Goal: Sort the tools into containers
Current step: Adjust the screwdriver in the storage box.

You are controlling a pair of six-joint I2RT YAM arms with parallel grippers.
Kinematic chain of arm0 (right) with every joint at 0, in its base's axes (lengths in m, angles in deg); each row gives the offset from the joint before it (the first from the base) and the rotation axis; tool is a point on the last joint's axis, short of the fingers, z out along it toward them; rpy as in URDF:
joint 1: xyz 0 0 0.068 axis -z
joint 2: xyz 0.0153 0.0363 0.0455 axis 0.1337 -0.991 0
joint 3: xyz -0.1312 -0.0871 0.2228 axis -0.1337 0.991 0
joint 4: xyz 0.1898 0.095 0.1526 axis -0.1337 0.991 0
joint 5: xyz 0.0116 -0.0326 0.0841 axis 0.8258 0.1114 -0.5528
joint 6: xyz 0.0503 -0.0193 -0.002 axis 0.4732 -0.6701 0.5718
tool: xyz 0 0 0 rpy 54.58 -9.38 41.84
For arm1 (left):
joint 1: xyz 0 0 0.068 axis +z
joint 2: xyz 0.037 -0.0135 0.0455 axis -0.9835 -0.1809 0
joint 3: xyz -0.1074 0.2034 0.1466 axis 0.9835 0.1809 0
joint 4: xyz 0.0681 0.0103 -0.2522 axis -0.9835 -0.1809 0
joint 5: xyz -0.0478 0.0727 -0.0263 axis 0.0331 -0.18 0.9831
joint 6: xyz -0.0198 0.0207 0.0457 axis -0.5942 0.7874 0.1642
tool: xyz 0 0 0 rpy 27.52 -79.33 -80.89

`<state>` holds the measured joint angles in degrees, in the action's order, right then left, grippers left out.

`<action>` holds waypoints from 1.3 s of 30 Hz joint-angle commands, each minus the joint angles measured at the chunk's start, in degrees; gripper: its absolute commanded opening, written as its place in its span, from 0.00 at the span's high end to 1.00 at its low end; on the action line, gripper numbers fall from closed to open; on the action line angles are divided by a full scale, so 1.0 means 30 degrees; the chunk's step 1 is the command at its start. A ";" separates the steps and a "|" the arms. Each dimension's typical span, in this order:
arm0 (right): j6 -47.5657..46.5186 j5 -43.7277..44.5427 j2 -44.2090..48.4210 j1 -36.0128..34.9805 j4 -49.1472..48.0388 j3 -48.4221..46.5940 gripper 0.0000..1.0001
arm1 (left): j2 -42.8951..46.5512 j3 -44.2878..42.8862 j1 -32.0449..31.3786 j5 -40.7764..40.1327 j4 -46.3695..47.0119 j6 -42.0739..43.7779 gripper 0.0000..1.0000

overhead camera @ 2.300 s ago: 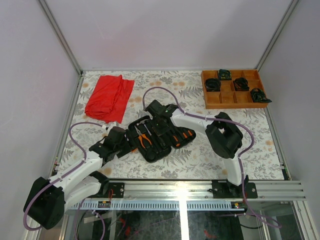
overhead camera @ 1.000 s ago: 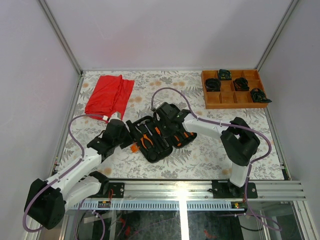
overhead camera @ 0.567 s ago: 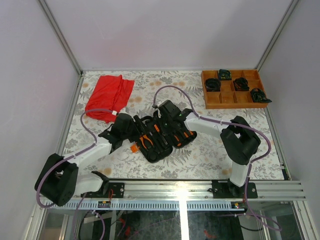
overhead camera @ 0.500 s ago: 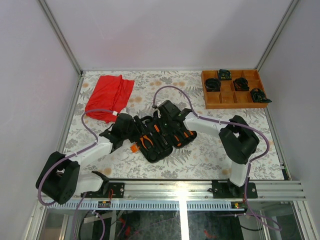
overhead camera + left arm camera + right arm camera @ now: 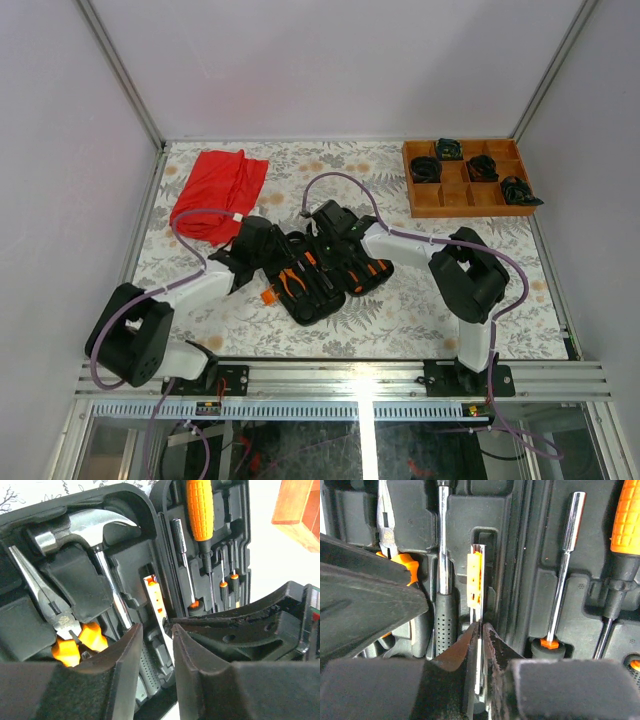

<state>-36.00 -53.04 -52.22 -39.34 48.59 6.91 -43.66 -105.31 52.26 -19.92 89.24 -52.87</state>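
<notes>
We had the top external camera high beyond the near edge, looking down over the whole table (image 5: 400, 320). Our wrist cameras hung very near the open tool case (image 5: 303, 310): the left faced far-right toward the wooden tray (image 5: 297, 505), the right almost straight down. All views shared the case; both wrist views shared the cutter (image 5: 475, 575).

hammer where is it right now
The hammer lies in its slot in the open black case, in the left half in the left wrist view, between the pliers and the orange cutter that the right gripper pinches.
</notes>
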 commanded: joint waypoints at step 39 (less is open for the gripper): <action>-0.0097 0.1942 0.2811 0.0148 -0.0667 0.0312 0.85 | -0.7203 -0.1650 -0.0424 0.0886 0.2293 -0.1533 0.90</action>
<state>-36.04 -51.47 -50.32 -39.27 48.90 7.00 -61.67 -111.67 51.48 -14.65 98.46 -58.38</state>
